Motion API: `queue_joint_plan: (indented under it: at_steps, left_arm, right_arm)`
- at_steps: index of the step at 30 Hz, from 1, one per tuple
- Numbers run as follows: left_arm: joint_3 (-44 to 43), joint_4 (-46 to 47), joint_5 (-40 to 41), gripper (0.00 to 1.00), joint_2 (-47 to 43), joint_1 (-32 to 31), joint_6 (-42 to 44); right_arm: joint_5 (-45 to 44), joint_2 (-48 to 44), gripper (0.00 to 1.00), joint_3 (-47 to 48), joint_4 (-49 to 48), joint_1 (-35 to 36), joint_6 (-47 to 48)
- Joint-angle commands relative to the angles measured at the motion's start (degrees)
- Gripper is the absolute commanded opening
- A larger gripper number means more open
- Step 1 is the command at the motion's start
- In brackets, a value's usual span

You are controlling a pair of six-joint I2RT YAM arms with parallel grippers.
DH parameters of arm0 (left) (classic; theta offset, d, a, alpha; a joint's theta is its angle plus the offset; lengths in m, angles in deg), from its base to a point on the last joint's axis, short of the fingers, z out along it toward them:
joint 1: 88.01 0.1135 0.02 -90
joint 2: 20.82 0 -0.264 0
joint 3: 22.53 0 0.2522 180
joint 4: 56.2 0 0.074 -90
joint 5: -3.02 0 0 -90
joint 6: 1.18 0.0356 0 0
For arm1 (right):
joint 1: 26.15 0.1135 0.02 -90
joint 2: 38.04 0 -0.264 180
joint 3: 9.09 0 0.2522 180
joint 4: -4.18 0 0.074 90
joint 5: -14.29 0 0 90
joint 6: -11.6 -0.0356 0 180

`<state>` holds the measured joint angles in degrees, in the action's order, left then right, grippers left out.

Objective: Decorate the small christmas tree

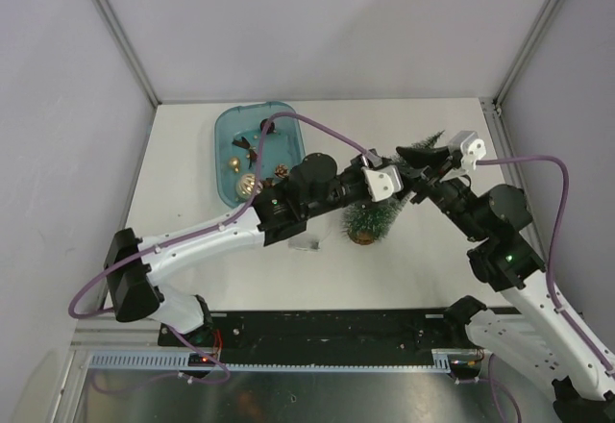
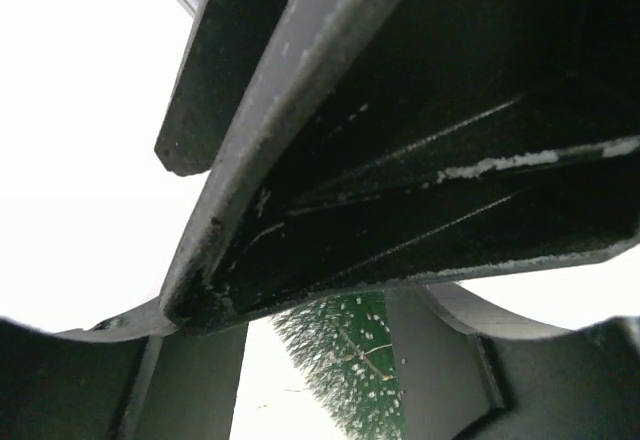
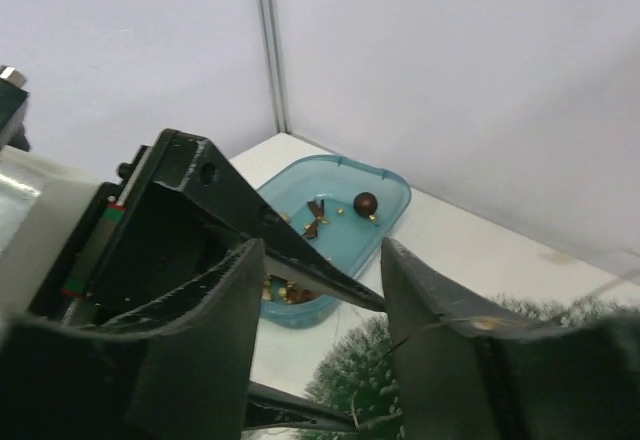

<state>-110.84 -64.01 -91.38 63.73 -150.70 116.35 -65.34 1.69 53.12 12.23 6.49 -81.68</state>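
1. Resting at the left rear of the table, a blue tray is seen holding gold balls. A dark red ball is also shown in it by the right wrist view.
2. The left arm is stretched from the near left corner past the tray's near right corner. The left gripper is placed against the tree. Frosted bristles are seen between its fingers, but whether they are clenched on them or merely set around them cannot be told.
3. The small christmas tree is found near the table's middle, just right of the tray. It is tilted so that its round brown base is turned toward the near edge. Its upper part is covered by both grippers.
4. The right gripper is held over the tree from the right. Its fingers are spread apart and released, and nothing is pinched between them.
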Motion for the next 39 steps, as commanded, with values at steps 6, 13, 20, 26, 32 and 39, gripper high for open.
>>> queue_joint_plan:
  at_steps: [6,13,20,26,32,39]
  left_arm:
    - [1.9,2.12,-2.12,0.58,-4.71,-0.76,1.67]
    - [2.57,2.22,-2.62,0.58,-5.3,-0.79,1.8]
    - [2.78,2.22,-2.63,0.58,-5.96,-0.83,1.94]
    - [2.28,2.17,-3.36,0.59,-5.64,-0.89,2.67]
    - [1.47,2.64,-3.46,0.62,-4.28,-1.05,4.13]
    - [-2.42,3.24,-3.43,0.79,-0.96,-0.94,4.38]
  right_arm:
    - [-3.9,5.69,0.7,14.49,6.38,0.58,9.32]
    - [-8.15,11.27,0.77,23.94,15.75,-0.06,13.47]
    - [-4.52,18.4,0.78,33.03,20.59,-4.33,13.39]
    - [4.09,22.88,0.78,35.95,20.29,-10.47,11.37]
    - [14.52,26.38,0.76,35.66,15.96,-18.49,6.57]
    - [21.38,28.16,0.74,33.68,11.59,-20.57,2.77]
